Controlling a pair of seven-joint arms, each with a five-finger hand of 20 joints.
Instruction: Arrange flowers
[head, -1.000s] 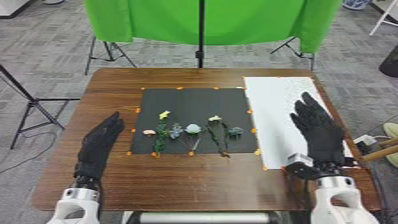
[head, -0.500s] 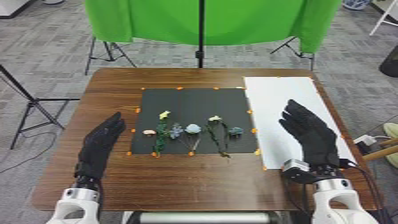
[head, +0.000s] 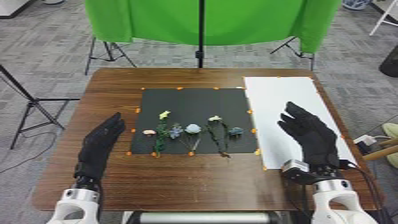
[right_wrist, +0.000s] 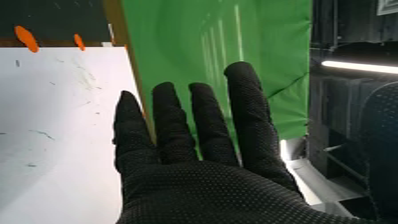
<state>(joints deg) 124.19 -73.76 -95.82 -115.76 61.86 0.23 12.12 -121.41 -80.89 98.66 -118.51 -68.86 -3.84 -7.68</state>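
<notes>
In the head view several artificial flowers lie on a black mat (head: 195, 102): a yellow one (head: 164, 114) on a green stem at the left, a pink one (head: 149, 132), a pale blue one (head: 193, 128), a cream one (head: 214, 118) and a blue-green one (head: 235, 131) at the right. My right hand (head: 311, 135) is over the white sheet, right of the mat, fingers straight, holding nothing. My left hand (head: 99, 142) is left of the mat, also with straight fingers and apart from the flowers. In the right wrist view my right hand (right_wrist: 213, 190) has its fingers extended.
A white sheet (head: 271, 107) lies beside the mat on the brown table (head: 204, 187). Orange markers (head: 254, 130) line the mat's edges. Beyond the table hang green cloths (head: 160, 20) on stands. Cables run near my right wrist.
My right hand has shifted slightly left, toward the mat, and its fingers have tilted. The left hand and the flowers have stayed where they were.
</notes>
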